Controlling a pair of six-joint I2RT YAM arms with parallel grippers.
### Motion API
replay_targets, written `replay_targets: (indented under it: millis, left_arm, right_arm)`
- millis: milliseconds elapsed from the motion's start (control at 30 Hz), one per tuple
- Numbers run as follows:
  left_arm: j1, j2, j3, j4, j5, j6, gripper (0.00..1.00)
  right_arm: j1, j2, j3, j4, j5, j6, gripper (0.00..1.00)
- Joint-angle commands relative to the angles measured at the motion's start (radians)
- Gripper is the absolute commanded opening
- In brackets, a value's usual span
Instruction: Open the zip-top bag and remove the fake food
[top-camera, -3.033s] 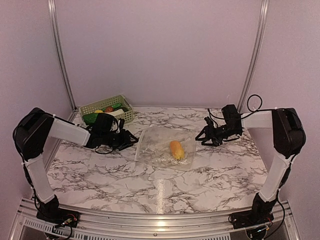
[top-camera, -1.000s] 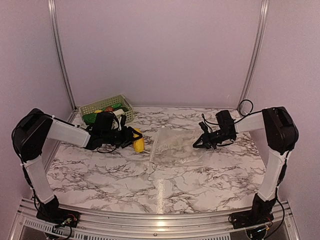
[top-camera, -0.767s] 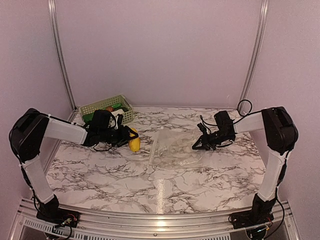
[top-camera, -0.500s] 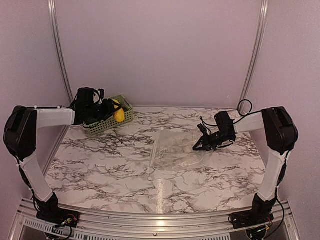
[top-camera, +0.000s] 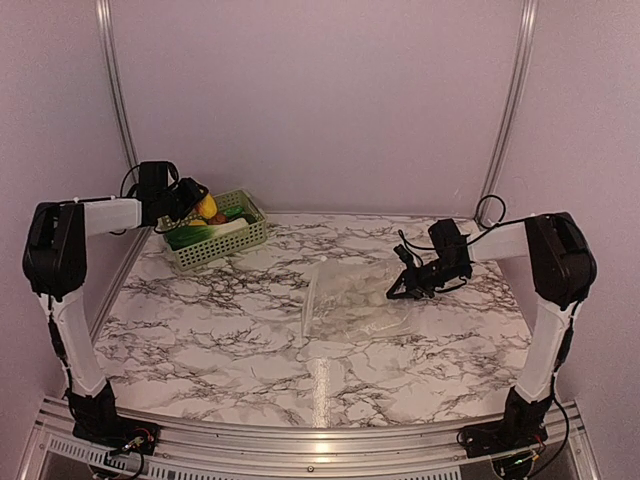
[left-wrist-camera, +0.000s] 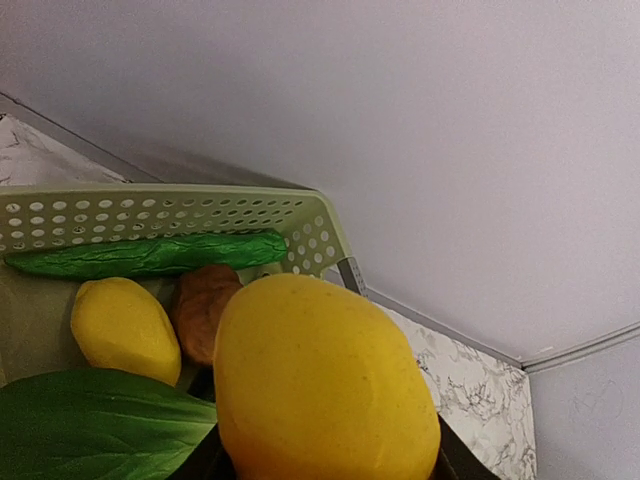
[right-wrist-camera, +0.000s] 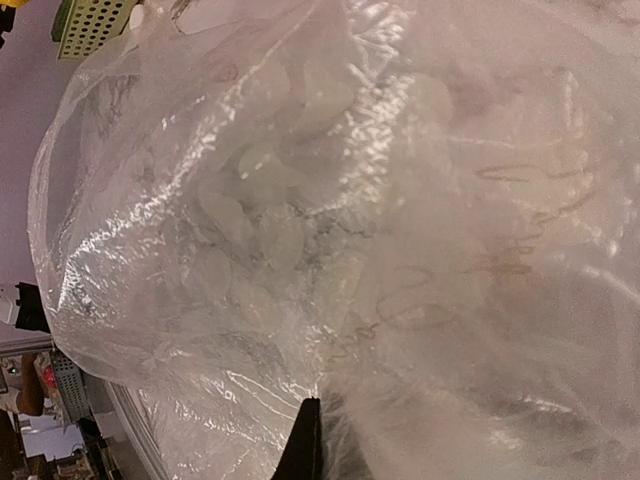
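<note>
The zip-top bag (top-camera: 350, 300), clear and crumpled, lies flat mid-table with nothing coloured showing inside it. My right gripper (top-camera: 397, 290) is shut on its right edge. In the right wrist view the bag (right-wrist-camera: 300, 200) fills the frame and the closed fingertips (right-wrist-camera: 310, 445) pinch its plastic. My left gripper (top-camera: 203, 207) hangs above the basket's back left, opening around a yellow piece of fake food (left-wrist-camera: 320, 380). Below it in the basket lie more fake food: a green cucumber (left-wrist-camera: 150, 255), a small yellow lemon (left-wrist-camera: 125, 328), a brown piece (left-wrist-camera: 205, 310) and a green leaf (left-wrist-camera: 90, 425).
The light green lattice basket (top-camera: 235, 240) stands at the back left corner by the wall; its perforated rim (left-wrist-camera: 200, 210) shows in the left wrist view. Metal frame posts (top-camera: 118, 110) rise at both back corners. Marble tabletop (top-camera: 250, 340) spreads around the bag.
My left arm has swung left and back, carrying the yellow fruit from beside the bag to above the basket. The right gripper has closed on the bag's edge.
</note>
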Motion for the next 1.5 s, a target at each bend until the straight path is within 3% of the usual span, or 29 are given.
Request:
replay_targets:
  millis: [0,167,433,533,833,1133,1467]
  left_arm:
    - [0.024,0.104,0.093,-0.005,-0.043,-0.056,0.52]
    - [0.04,0.21,0.17,0.027,-0.039,-0.123,0.57]
    - [0.052,0.242,0.248,-0.043,-0.043,-0.116,0.89]
    - [0.052,0.194,0.231,-0.075,-0.039,-0.068,0.95]
    - [0.015,-0.044,0.004,-0.075,0.11,0.143,0.9]
    - [-0.176,-0.183,-0.219,-0.032,0.432,0.306,0.9]
    - [-0.35,-0.211,-0.462,0.186,0.583,0.282,0.92]
  right_arm:
    - [0.003,-0.009,0.045,-0.041,0.017,-0.039,0.0]
    - [0.003,-0.011,0.051,-0.046,0.015,-0.043,0.0]
    - [0.003,-0.021,0.058,-0.065,0.018,-0.062,0.0]
    - [0.003,-0.025,0.063,-0.07,0.013,-0.071,0.0]
    - [0.007,-0.084,0.04,-0.054,-0.024,-0.106,0.0]
    - [0.101,-0.168,0.016,-0.06,-0.054,-0.228,0.0]
    - [0.176,-0.245,-0.008,-0.052,-0.084,-0.272,0.0]
